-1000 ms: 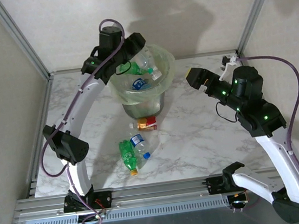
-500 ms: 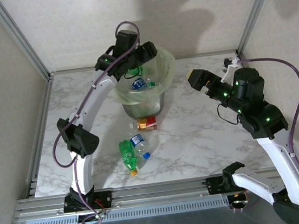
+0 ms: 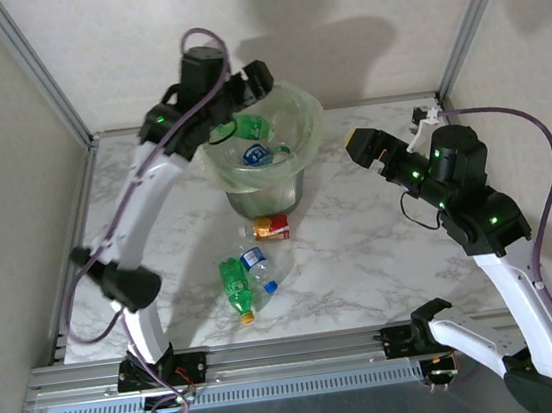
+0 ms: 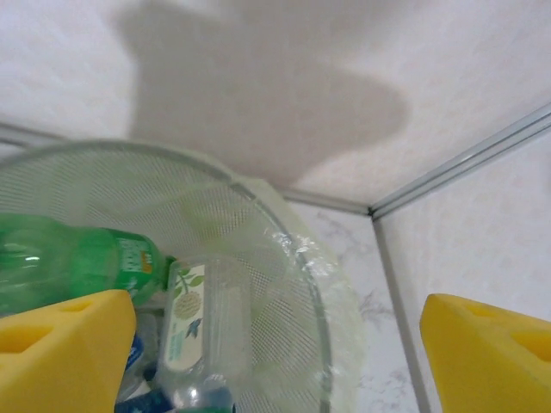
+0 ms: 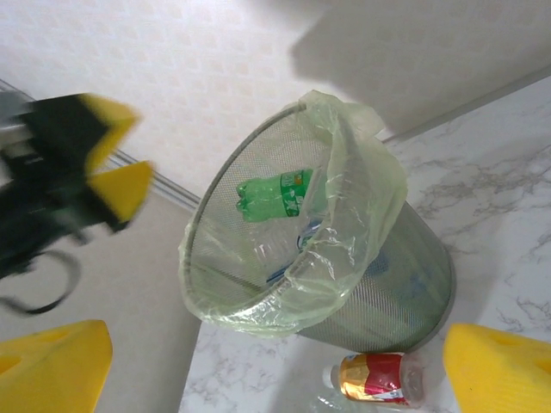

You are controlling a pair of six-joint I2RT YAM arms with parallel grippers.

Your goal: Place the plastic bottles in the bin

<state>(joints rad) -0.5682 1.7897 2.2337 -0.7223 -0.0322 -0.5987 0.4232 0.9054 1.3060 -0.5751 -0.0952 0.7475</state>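
Left gripper (image 4: 275, 344) is noted above the mouth of the bin (image 3: 310, 112), jaws spread and nothing held. A green bottle (image 5: 275, 196) is seen just inside the rim, by the mesh wall; whether it is falling or at rest cannot be told. The drop is judged to be done for this bottle, with several others already lying in the bin. Right gripper (image 5: 275, 366) is held off to the right of the bin, jaws wide and empty. Three bottles are left on the table (image 3: 362, 246): a red-labelled bottle (image 3: 272, 228) at the bin's foot, a clear bottle with a blue label (image 3: 256, 264) and a green bottle with a yellow cap (image 3: 233, 284) side by side nearer the bases. The next move is judged to call for a descent to one of these and a grasp across its body. Labels are noted in colour only: red and gold, blue, and a white-and-green leaf label (image 4: 185, 327) inside the bin. No writing can be read.
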